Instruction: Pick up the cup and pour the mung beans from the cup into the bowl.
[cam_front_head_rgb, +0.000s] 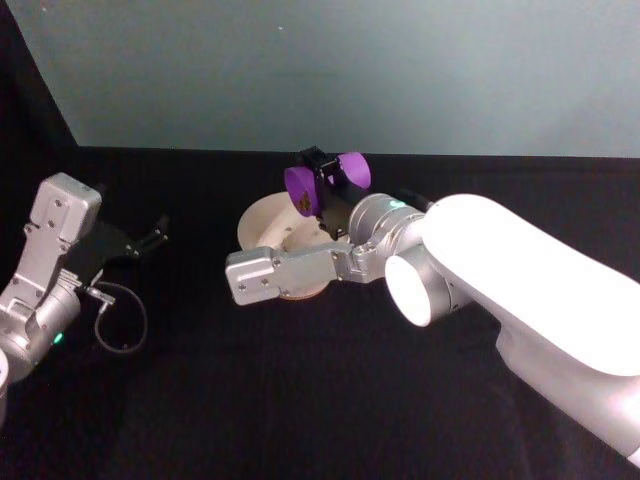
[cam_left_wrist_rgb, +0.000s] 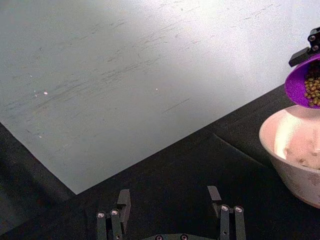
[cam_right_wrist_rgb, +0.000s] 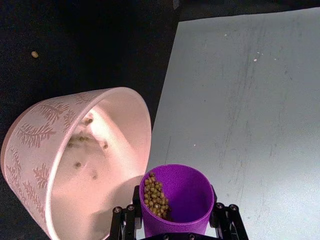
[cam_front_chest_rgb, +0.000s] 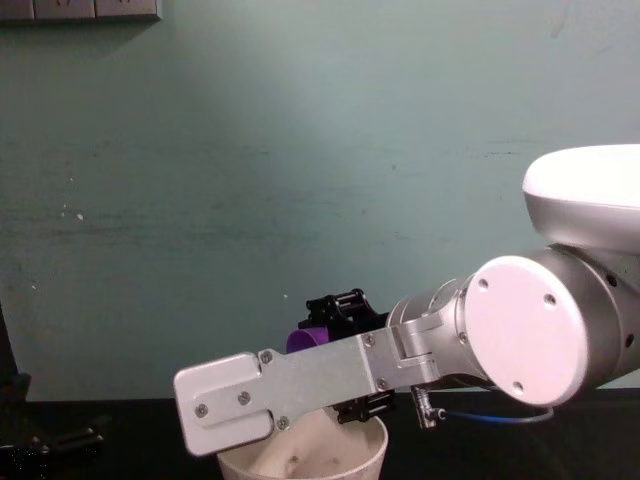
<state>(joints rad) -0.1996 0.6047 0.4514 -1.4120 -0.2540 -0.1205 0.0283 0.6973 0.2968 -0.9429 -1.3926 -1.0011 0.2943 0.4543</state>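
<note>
Right tool (cam_front_head_rgb: 325, 182) clamps the probably light, stiff cup (cam_front_head_rgb: 298, 188) mid-wall, tipped over the bowl (cam_front_head_rgb: 262, 225) at 1 o'clock, mung beans (cam_right_wrist_rgb: 156, 196) loose; left tool (cam_left_wrist_rgb: 168, 195) open at 9 o'clock

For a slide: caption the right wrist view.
Right gripper holds the tilted cup of beans over the bowl; a few beans lie inside.
</note>
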